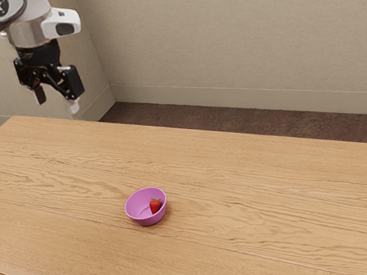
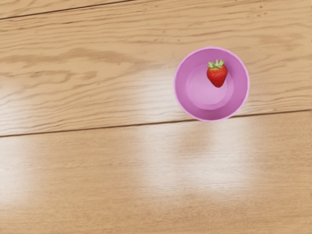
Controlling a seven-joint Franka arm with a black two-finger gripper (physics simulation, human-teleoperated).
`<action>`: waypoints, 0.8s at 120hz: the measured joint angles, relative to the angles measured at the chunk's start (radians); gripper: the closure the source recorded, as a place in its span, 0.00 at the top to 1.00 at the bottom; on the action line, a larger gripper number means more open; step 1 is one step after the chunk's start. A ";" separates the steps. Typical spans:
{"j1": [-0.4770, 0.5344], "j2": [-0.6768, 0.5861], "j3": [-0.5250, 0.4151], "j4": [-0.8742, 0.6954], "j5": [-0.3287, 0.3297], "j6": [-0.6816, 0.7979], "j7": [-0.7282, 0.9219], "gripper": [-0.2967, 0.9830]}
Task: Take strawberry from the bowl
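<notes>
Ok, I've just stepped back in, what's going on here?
Nothing is being handled at this moment. The black two-finger gripper hangs open and empty, raised and well away from the round pink-purple bowl. The bowl sits on the light brown wooden table, and the red strawberry with green leaves lies inside it, not yet taken out.
</notes>
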 joint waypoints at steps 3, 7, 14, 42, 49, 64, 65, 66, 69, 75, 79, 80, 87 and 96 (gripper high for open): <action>-0.001 0.000 0.000 -0.001 0.000 0.000 0.000 0.77; 0.001 0.000 -0.003 -0.001 0.000 0.000 0.000 0.77; 0.001 0.000 -0.008 -0.002 -0.001 0.000 0.001 0.77; -0.001 -0.009 -0.017 -0.175 -0.017 0.066 -0.013 0.77; 0.001 -0.020 -0.017 -0.313 -0.030 0.149 -0.021 0.77; 0.000 -0.024 -0.017 -0.467 -0.060 0.313 -0.038 0.77; 0.000 -0.024 -0.017 -0.472 -0.062 0.323 -0.039 0.77; 0.000 -0.023 -0.017 -0.477 -0.064 0.332 -0.040 0.77; 0.000 -0.018 -0.017 -0.488 -0.071 0.359 -0.043 0.77; -0.001 -0.007 -0.017 -0.499 -0.088 0.408 -0.053 0.77; -0.001 0.003 -0.017 -0.502 -0.097 0.436 -0.063 0.77; -0.001 0.007 -0.017 -0.502 -0.099 0.442 -0.065 0.77; 0.000 0.052 -0.017 -0.501 -0.109 0.493 -0.080 0.77; 0.005 0.103 -0.016 -0.498 -0.123 0.555 -0.105 0.77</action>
